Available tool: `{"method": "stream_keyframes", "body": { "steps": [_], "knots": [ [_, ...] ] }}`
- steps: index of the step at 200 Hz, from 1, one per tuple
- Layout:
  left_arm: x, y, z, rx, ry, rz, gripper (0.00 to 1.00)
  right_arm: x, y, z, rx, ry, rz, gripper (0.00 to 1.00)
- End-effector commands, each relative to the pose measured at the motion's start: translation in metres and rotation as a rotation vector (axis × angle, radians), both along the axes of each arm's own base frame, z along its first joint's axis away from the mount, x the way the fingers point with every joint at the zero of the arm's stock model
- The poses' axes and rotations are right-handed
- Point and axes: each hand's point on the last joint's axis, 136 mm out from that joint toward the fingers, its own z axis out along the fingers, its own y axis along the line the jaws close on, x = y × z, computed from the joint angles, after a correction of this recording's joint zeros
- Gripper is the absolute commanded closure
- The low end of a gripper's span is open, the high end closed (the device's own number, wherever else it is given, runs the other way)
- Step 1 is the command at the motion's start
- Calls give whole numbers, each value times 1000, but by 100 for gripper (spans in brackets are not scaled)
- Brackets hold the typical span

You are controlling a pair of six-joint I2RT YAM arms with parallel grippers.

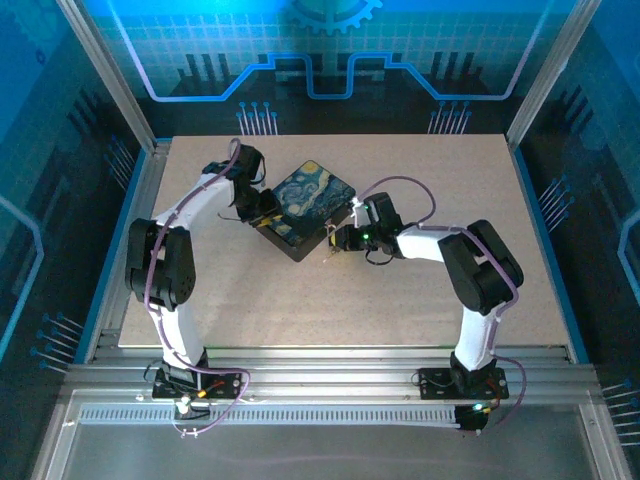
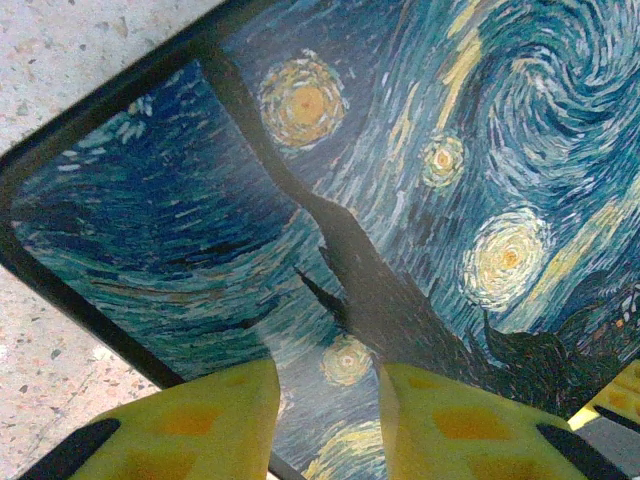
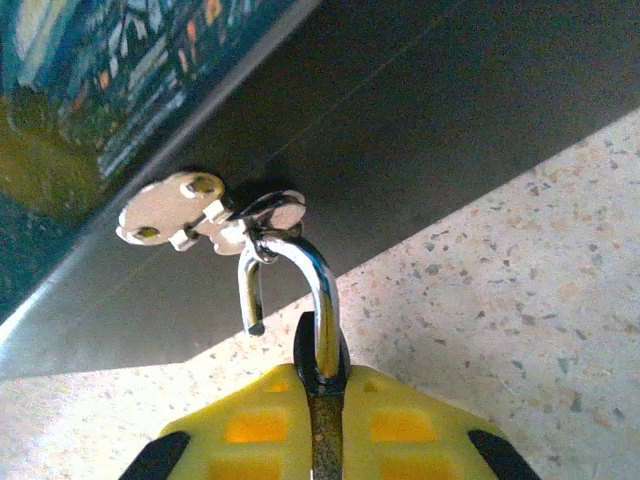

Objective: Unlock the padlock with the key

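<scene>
While my right hand (image 3: 322, 385) is clenched on the padlock (image 3: 324, 440), the lock hangs off the dark side wall of the painted box (image 3: 400, 120), at the box's lower right edge as seen from above. Yellow fingers pinch the lock's narrow dark body from both sides. Its chrome shackle (image 3: 318, 290) arches up from the body and hooks through a small metal hasp (image 3: 175, 208) fixed to the box wall. One leg of the shackle ends in open air, apart from the body, so I judge the lock sprung or close to it.

My left hand (image 2: 328, 385) is at the opposite, left side of the box, over its swirling blue and yellow lid. Its fingers stand apart, and I cannot tell whether they press or pinch the box. The box rests on a speckled surface (image 3: 520, 300).

I judge the padlock small, rigid and dense for its size, with polished steel that will slip under soft pads. The best hold is on the flat faces of the body, not the round shackle. The thin hasp could bend if I pull sideways.
</scene>
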Motion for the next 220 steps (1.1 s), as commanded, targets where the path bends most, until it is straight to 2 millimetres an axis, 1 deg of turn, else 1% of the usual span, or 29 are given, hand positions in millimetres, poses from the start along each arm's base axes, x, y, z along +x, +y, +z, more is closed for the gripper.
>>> {"method": "stream_keyframes", "body": {
  "steps": [1, 12, 24, 31, 80, 114, 131, 147, 166, 168, 172, 180, 203, 220],
  "knots": [
    [-14, 10, -7, 28, 61, 14, 66, 10, 0, 32, 124, 10, -69, 93],
    [-14, 9, -6, 22, 61, 17, 66, 13, -4, 36, 148, 27, -99, 94],
    [-14, 8, -5, 14, 63, 17, 66, 15, -7, 36, 164, 53, -123, 94],
    [-14, 8, -3, 11, 63, 18, 66, 19, -6, 43, 189, 37, -133, 94],
    [-19, 6, 1, -3, 69, 30, 66, 38, -16, 62, 308, 38, -228, 96],
    [-24, 4, 1, -19, 78, 36, 66, 47, -15, 72, 340, 24, -245, 96],
    [-26, 1, 2, -28, 78, 36, 66, 49, -17, 73, 330, 19, -256, 96],
    [-26, -1, 5, -37, 77, 33, 66, 49, -20, 68, 278, 12, -257, 96],
    [-24, -3, 18, -33, 53, 25, 66, 49, -22, 63, 205, 6, -229, 96],
    [-23, -3, 20, -30, 47, 24, 66, 49, -22, 63, 202, 0, -225, 96],
    [-21, -3, 25, -29, 35, 24, 66, 46, -24, 58, 180, 20, -224, 96],
    [-17, -3, 34, -26, 10, 23, 66, 46, -25, 56, 178, 21, -223, 95],
    [3, -1, 66, 0, -89, 35, 65, 55, -28, 57, 267, 31, -249, 95],
    [23, 1, 78, 36, -154, 39, 65, 62, -28, 62, 311, 20, -270, 96]
  ]
}}
